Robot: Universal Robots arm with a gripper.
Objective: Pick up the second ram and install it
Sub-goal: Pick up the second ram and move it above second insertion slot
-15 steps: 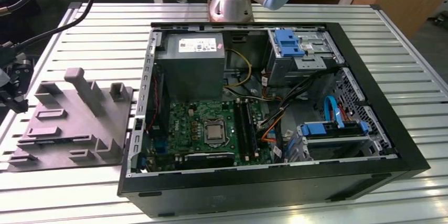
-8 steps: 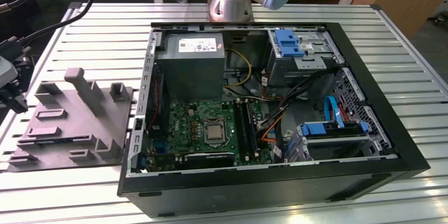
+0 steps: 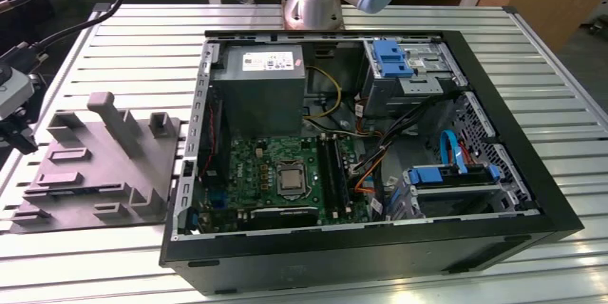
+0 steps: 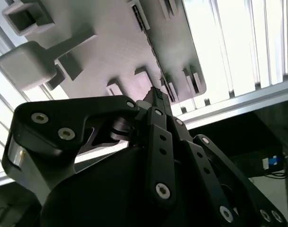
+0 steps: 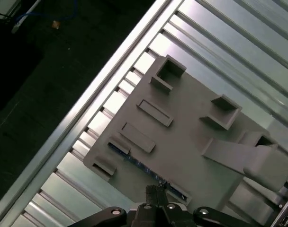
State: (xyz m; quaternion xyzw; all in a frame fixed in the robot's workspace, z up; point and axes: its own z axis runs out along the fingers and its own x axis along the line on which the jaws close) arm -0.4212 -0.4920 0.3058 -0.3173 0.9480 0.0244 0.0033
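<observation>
The second ram is a thin dark-blue stick lying in a slot along one edge of the grey moulded tray. In the exterior view it shows as a blue streak near the tray's front. My gripper hangs over the tray with its fingertips together, right above the stick, and I see nothing held between them. In the second wrist view the gripper points down at the tray. In the exterior view the gripper is at the far left, beside the tray.
An open computer case lies at the exterior view's right of the tray, with a grey power supply, motherboard and memory slots. The slatted metal table's edge runs close to the tray. The arm's base stands behind the case.
</observation>
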